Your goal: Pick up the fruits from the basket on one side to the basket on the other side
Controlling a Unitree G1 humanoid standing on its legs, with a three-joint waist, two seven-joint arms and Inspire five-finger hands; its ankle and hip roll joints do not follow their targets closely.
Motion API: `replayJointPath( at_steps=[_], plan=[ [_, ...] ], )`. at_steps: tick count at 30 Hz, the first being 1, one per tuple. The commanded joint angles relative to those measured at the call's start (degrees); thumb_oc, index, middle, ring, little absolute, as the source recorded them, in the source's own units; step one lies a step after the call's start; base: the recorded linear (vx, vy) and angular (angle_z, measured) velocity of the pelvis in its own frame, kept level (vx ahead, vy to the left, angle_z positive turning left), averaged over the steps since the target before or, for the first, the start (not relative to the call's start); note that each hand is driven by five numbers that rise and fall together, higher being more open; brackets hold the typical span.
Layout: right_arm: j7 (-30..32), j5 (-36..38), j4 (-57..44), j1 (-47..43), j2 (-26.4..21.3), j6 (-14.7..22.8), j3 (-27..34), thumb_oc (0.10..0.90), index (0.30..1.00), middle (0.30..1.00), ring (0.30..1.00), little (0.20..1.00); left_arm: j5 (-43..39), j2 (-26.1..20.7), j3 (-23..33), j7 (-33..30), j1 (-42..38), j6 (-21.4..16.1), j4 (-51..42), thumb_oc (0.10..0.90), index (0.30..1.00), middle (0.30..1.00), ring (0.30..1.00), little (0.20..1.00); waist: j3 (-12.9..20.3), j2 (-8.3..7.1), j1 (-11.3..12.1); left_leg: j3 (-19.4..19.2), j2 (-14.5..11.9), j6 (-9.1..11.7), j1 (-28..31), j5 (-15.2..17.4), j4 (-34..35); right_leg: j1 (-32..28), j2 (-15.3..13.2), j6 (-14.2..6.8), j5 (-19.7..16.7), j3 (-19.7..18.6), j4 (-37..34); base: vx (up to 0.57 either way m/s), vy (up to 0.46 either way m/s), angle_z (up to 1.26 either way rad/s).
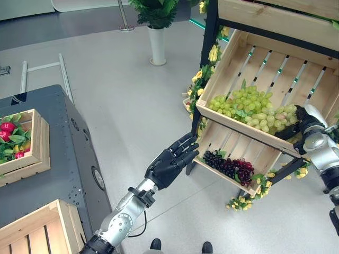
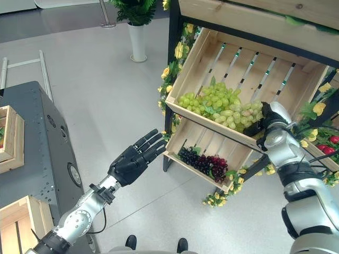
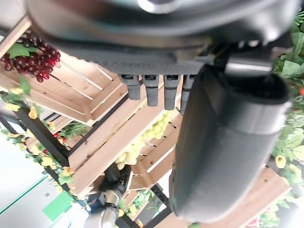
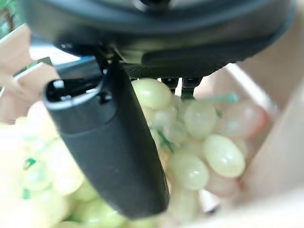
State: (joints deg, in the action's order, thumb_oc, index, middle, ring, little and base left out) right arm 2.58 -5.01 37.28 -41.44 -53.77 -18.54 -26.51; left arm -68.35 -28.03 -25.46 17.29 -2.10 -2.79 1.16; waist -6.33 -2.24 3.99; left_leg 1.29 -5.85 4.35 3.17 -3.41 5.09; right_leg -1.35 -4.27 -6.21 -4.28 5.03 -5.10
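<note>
A bunch of green grapes (image 1: 254, 108) lies in the tilted upper wooden crate (image 1: 280, 63) of a rack on the right. My right hand (image 1: 296, 126) rests on the right end of that bunch, near the crate's front edge. In the right wrist view its thumb (image 4: 114, 142) lies across the green grapes (image 4: 223, 154) and its fingers look fairly straight. Dark purple grapes (image 1: 230, 166) sit in the lower crate (image 1: 212, 140). My left hand (image 1: 172, 161) hangs open in mid-air left of the lower crate, holding nothing.
On my left a grey cart (image 1: 69, 159) carries a wooden crate (image 1: 39, 153) with red fruits (image 1: 7, 127) and leaves, and a bare crate (image 1: 37, 227) nearer to me. Yellow flowers (image 1: 204, 74) trim the rack's black frame. A potted plant in a white vase (image 1: 157, 45) stands behind.
</note>
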Motion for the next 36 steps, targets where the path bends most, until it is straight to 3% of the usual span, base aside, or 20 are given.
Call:
replayJointPath(
  at_steps=[1, 6, 10, 15, 18, 22, 25, 27, 28, 30, 36],
  plan=[
    [-0.2, -15.7, -3.3, -10.4, -10.6, -0.2, -5.0, 0.8, 0.9, 0.9, 0.9, 0.9, -1.7, -1.0, 2.2, 2.0, -4.6, -2.4, -6.9, 0.8, 0.9, 0.9, 0.9, 0.9, 3.7, -3.08, -0.8, -1.9, 2.6, -4.3, -1.2, 1.9, -0.1, -1.0, -1.9, -0.1, -1.3, 0.2, 0.1, -0.02, 0.018, -0.06],
    [-1.2, -22.6, -9.4, -12.0, -15.8, -1.9, -6.9, 0.8, 0.9, 0.9, 0.9, 0.9, -1.8, -1.7, 2.5, 0.9, -3.9, -2.8, -8.8, 0.8, 0.9, 0.9, 0.9, 0.9, 4.0, -3.19, -1.7, -2.3, 2.8, -4.4, -1.1, 2.1, -0.1, -0.9, -1.8, -0.4, -1.3, -0.7, 0.1, -0.02, 0.018, -0.01],
    [-0.9, -25.2, -16.5, -11.4, -18.1, -3.6, -3.3, 0.8, 0.9, 0.9, 0.9, 0.9, -2.1, -2.0, 3.1, 0.3, -3.7, -3.3, -9.4, 0.8, 0.9, 0.9, 0.9, 0.9, 4.2, -3.04, -3.0, -2.8, 3.0, -4.6, -0.8, 2.5, -0.1, -1.0, -1.8, -0.6, -1.2, -1.4, 0.1, -0.02, 0.036, -0.01],
    [0.7, -23.6, -22.6, -8.7, -19.6, -3.6, 1.8, 0.8, 0.9, 0.9, 0.9, 0.9, -2.0, -1.7, 4.0, 0.2, -2.8, -3.7, -9.8, 0.8, 0.9, 0.9, 0.9, 0.9, 4.3, -2.87, -4.0, -3.2, 3.1, -4.7, -0.4, 2.9, -0.1, -1.1, -1.8, -0.8, -1.1, -2.0, 0.1, -0.01, 0.031, -0.12],
    [5.5, -19.3, -26.6, -4.1, -19.4, -3.5, 7.9, 0.8, 0.9, 0.9, 0.9, 0.9, -1.8, -1.5, 4.6, -0.3, -2.4, -3.7, -10.4, 0.8, 0.9, 0.9, 0.9, 0.9, 4.5, -2.91, -4.5, -3.4, 3.1, -4.7, -0.3, 3.2, -0.1, -1.1, -1.8, -0.9, -0.9, -2.3, 0.1, -0.01, 0.017, -0.06],
    [8.2, -9.7, -29.9, 0.7, -16.9, -1.6, 15.0, 0.8, 0.9, 0.9, 0.9, 0.9, -1.6, -1.1, 5.0, 0.0, -2.6, -3.7, -10.1, 0.8, 0.9, 0.9, 0.9, 0.9, 4.4, -2.85, -4.9, -3.5, 3.1, -4.8, -0.3, 3.4, -0.1, -1.0, -1.8, -0.9, -0.9, -2.4, 0.1, -0.01, 0.002, -0.01],
    [10.6, 4.1, -33.7, 3.9, -13.4, 1.7, 19.5, 0.8, 0.9, 0.9, 0.9, 0.9, -1.2, -0.6, 4.9, -0.4, -3.4, -3.9, -9.6, 0.8, 0.9, 0.9, 0.9, 0.9, 4.3, -2.92, -5.1, -3.6, 3.1, -4.8, -0.5, 3.1, -0.1, -0.7, -1.8, -0.8, -1.1, -2.6, 0.1, -0.03, 0.002, -0.04],
    [10.7, 15.8, -37.7, 6.2, -8.2, 3.7, 21.6, 0.8, 0.9, 0.9, 0.9, 0.9, -0.5, 0.5, 4.9, 0.0, -4.1, -4.3, -8.3, 0.8, 0.9, 0.9, 0.9, 0.9, 4.1, -2.76, -5.3, -3.6, 3.1, -4.9, -0.4, 3.3, -0.1, -0.7, -1.8, -0.7, -1.0, -2.7, 0.1, -0.02, 0.007, -0.08],
    [10.2, 17.3, -38.5, 7.0, -6.7, 4.2, 21.9, 0.8, 0.9, 0.9, 0.9, 0.9, -0.2, 0.9, 4.9, -0.3, -4.3, -4.3, -8.1, 0.8, 0.9, 0.9, 0.9, 0.9, 4.0, -2.71, -5.3, -3.6, 3.1, -4.9, -0.3, 3.4, -0.1, -0.7, -1.8, -0.6, -1.0, -2.8, 0.1, -0.01, 0.008, -0.09],
    [8.6, 28.9, -41.5, 12.1, 0.8, 9.8, 24.0, 0.8, 0.9, 0.9, 0.9, 0.9, 0.7, 2.2, 5.4, -0.1, -4.7, -4.6, -7.0, 0.8, 0.9, 0.9, 0.9, 0.9, 3.8, -2.56, -5.3, -3.6, 3.1, -4.9, -0.2, 3.6, -0.1, -0.8, -1.8, -0.4, -0.8, -2.7, 0.1, -0.01, 0.005, -0.06],
    [-0.6, 40.8, -45.4, 19.0, 10.8, 15.2, 24.6, 0.8, 0.9, 0.9, 0.9, 0.9, 2.7, 4.4, 5.8, 0.7, -4.1, -5.6, -5.6, 0.8, 0.9, 0.9, 0.9, 0.9, 3.9, -2.26, -5.0, -3.7, 3.1, -5.0, -0.3, 3.8, -0.1, -0.8, -2.1, -0.2, -0.6, -2.1, 0.1, 0.0, 0.0, 0.0]
  ],
)
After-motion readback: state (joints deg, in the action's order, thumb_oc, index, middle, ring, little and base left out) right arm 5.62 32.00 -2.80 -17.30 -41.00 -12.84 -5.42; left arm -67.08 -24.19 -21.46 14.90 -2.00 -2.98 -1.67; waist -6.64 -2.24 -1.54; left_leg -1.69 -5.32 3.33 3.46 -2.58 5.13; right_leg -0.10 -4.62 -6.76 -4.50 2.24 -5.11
